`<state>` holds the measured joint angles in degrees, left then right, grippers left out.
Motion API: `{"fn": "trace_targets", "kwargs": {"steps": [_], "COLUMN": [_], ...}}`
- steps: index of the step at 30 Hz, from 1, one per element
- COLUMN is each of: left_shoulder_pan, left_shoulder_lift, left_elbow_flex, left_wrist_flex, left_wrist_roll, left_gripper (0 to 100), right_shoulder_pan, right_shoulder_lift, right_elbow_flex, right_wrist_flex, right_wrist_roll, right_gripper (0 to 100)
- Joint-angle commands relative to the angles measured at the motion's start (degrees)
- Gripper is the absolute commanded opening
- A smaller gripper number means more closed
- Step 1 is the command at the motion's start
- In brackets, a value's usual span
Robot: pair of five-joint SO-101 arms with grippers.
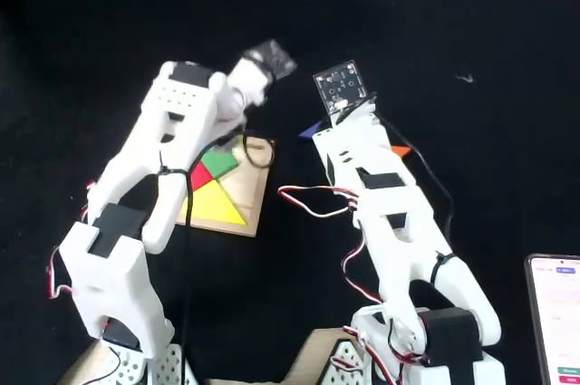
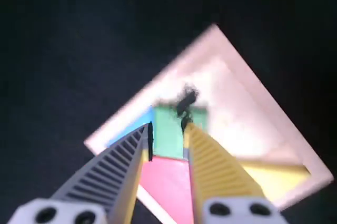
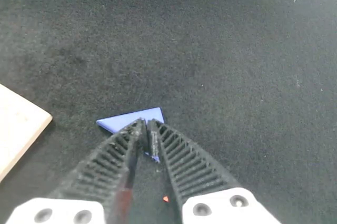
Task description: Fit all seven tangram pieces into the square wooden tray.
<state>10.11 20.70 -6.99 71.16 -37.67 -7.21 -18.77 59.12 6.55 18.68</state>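
Hovering over the square wooden tray [image 1: 256,187], the left gripper [image 2: 168,132] holds its fingers [image 2: 210,166] a narrow slot apart. The green piece [image 2: 168,121] shows through that slot, though whether the tips touch it is hard to tell. Green sits inside the tray, with a red piece [image 2: 166,182] against it, a yellow piece [image 2: 274,176] along one tray wall, and a sliver of light blue piece [image 2: 129,133] at the opposite wall (mostly behind a finger). From the high view, green [image 1: 219,163], red [image 1: 201,177] and yellow [image 1: 217,208] fill one half of the tray, and bare wood shows in the other.

Just off the tray's far corner, on the black table [image 1: 471,41], lies a blue triangle [image 3: 131,120]. The right gripper [image 3: 146,125] hovers above it with fingers pressed nearly together; a real pinch can't be made out. An orange piece [image 1: 401,150] lies farther from the tray, beyond the right arm. A phone [image 1: 553,312] rests well away from the tray.
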Motion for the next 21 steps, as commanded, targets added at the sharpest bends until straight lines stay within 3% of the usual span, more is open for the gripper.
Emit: {"fn": "trace_targets", "kwargs": {"steps": [1, 4, 7, 14, 21], "left_shoulder_pan": [-0.04, -3.56, -6.90, -10.15, -9.54], "left_shoulder_lift": [2.20, 6.86, 11.60, 16.44, 16.97], "left_elbow_flex": [-6.02, -6.46, -8.57, -15.60, -15.60], "left_wrist_flex": [-9.49, -17.85, -18.46, -9.23, 1.05], "left_wrist_roll": [-0.44, -0.62, -0.62, -0.79, -8.62], "left_gripper": [12, 12, 12, 12, 12], "right_shoulder_pan": [-0.44, -0.44, -0.44, -0.44, -0.44], "right_shoulder_lift": [-2.24, -2.24, -2.24, -1.98, -1.98], "right_elbow_flex": [-0.57, -0.57, -0.57, -0.75, -0.75], "right_wrist_flex": [-0.88, -0.97, -0.97, -1.05, -1.05], "right_wrist_roll": [-0.18, -0.18, -0.18, -0.18, -0.18], "right_gripper": [1.2, 1.2, 1.2, 1.2, 1.2]}}
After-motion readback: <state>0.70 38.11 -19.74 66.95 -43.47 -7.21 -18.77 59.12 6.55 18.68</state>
